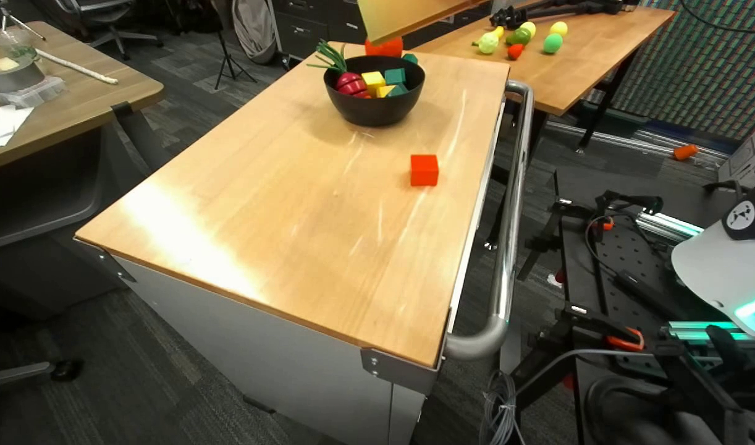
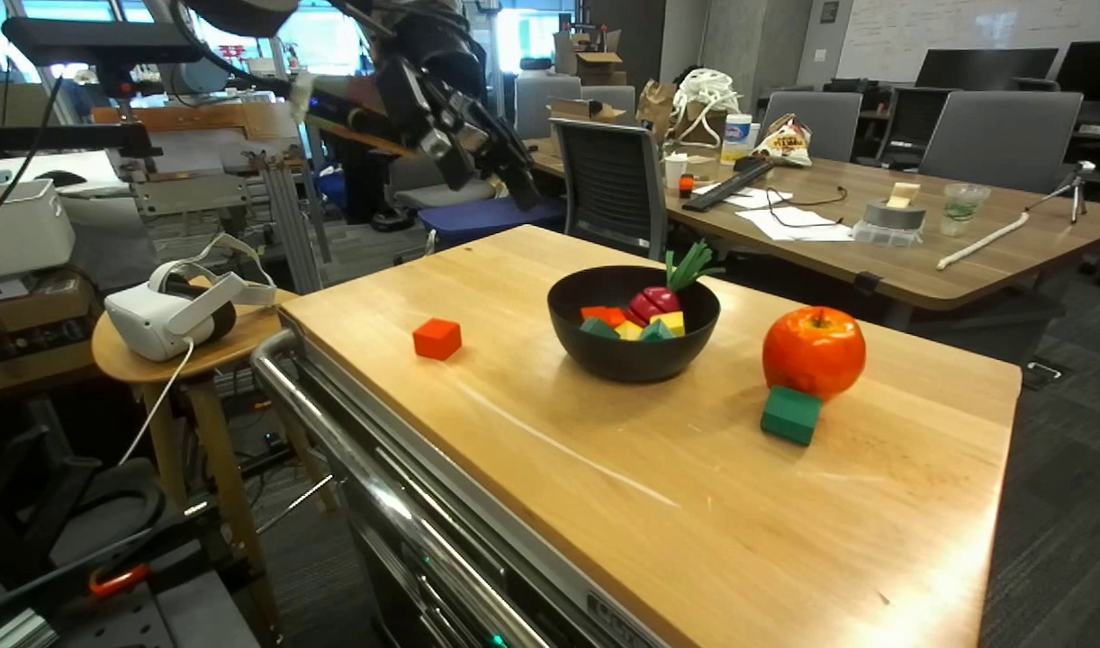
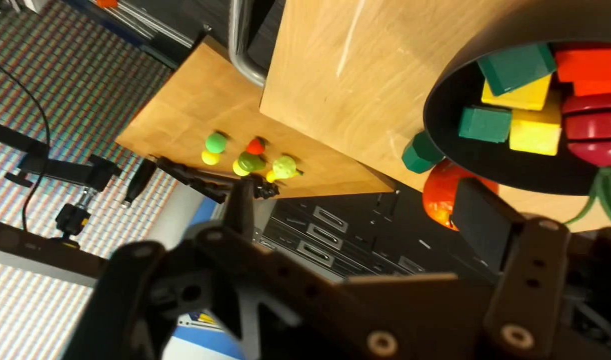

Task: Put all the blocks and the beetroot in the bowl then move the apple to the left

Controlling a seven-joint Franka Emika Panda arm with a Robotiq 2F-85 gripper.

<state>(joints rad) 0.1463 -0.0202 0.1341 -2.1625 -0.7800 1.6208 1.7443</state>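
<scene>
Bowl holds beetroot and most blocks; red block, green block outside it and apple shift seem pending; hand spread, empty.

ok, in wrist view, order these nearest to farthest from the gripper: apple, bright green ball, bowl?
1. Bowl, at the view's right.
2. Apple, right of centre, partly behind the bowl.
3. Bright green ball, left of centre, on the far table.
</scene>
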